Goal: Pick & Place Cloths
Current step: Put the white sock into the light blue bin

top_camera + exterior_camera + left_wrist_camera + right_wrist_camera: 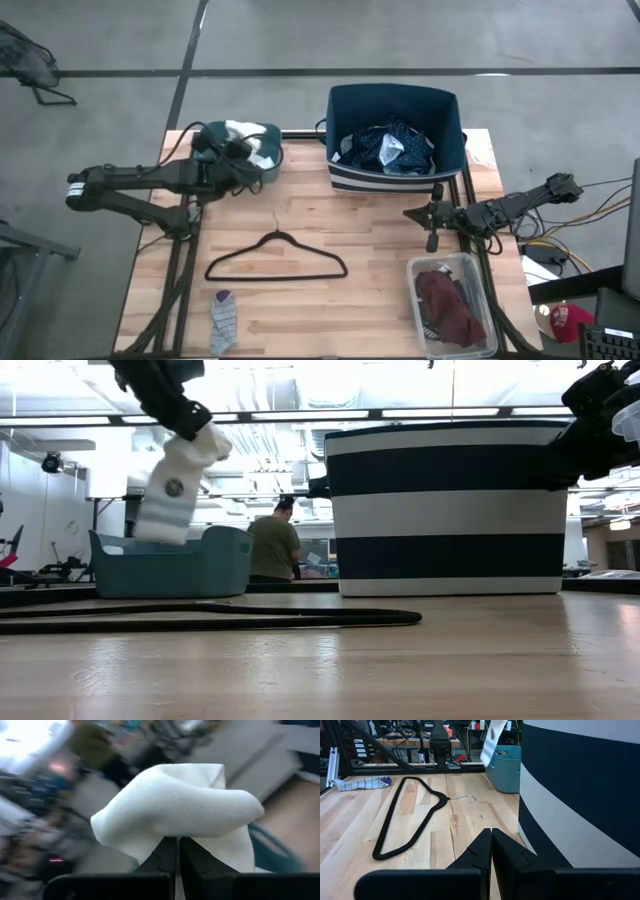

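My left gripper (236,152) is over the teal bin (268,170) at the table's far left and is shut on a white sock (175,805). The sock (180,482) hangs above the bin (170,565) in the low view. My right gripper (491,845) is shut and holds nothing; it waits low beside the striped basket (345,178), on its near right side. A navy patterned top (392,150) lies inside the basket. A maroon piece (448,305) fills the clear tub (478,272). A grey sock (222,320) lies flat at the near edge. My left gripper pinches the white sock between its two shut fingers (167,852), on a fold of the fabric (175,832). The sock bunches up in front of the fingertips. In the low view it hangs clear below the gripper, above the teal bin, touching nothing else.
A thin black hanger (277,258) lies flat mid-table between the arms. White cloth (262,150) lies in the teal bin. Bare wood (360,215) shows between the hanger and the basket. A person (272,545) stands in the room behind the table.
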Available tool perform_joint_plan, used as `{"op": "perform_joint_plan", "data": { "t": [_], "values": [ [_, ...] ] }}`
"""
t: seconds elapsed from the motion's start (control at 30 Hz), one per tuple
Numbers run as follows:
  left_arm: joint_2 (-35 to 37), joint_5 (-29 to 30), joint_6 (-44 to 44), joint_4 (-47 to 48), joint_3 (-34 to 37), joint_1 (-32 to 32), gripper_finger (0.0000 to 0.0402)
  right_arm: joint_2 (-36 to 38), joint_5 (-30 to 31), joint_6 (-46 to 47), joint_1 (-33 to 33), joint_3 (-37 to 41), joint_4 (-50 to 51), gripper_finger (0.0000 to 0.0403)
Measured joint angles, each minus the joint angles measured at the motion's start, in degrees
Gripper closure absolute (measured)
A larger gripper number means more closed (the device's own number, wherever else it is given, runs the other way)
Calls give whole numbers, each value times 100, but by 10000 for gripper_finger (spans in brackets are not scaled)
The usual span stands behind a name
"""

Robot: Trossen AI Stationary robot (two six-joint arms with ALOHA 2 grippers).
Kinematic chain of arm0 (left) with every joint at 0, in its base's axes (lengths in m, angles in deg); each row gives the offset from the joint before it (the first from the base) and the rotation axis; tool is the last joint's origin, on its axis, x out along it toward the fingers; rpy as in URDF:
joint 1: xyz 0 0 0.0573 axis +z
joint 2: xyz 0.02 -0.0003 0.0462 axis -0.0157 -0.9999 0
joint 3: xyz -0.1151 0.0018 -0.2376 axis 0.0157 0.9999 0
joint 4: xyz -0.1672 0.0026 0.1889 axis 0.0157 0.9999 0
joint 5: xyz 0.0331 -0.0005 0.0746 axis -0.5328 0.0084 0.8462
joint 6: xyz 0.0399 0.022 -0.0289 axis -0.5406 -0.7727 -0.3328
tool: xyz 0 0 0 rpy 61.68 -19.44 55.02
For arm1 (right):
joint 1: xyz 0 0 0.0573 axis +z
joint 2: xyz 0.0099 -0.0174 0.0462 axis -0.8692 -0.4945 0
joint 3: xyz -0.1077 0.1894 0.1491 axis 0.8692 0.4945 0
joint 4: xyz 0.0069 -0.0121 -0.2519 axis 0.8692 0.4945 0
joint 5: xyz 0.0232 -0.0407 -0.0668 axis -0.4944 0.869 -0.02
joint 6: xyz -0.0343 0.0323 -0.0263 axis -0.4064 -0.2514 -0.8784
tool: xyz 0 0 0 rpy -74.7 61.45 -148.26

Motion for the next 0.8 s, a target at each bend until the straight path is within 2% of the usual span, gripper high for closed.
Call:
{"op": "perform_joint_plan", "data": {
  "t": [0.17,0.27,0.47,0.63,0.67,0.8],
  "values": [
    [0,1204,-625,-449,41,45,391,-2,1,0,0,0,-2,394],
    [-2,1221,-894,-691,55,179,385,-1,1,0,0,-2,-1,394],
    [-23,19,-764,-683,101,761,380,-2,2,0,-1,-2,-2,394],
    [-83,-2076,-559,-654,250,1569,379,-2,0,0,-1,-2,0,394],
    [-100,-2272,-427,-633,295,1713,378,0,2,0,-2,-2,0,394],
    [-144,-2284,-131,-475,367,2116,362,-2,1,0,-2,-1,0,394]
  ]
}}
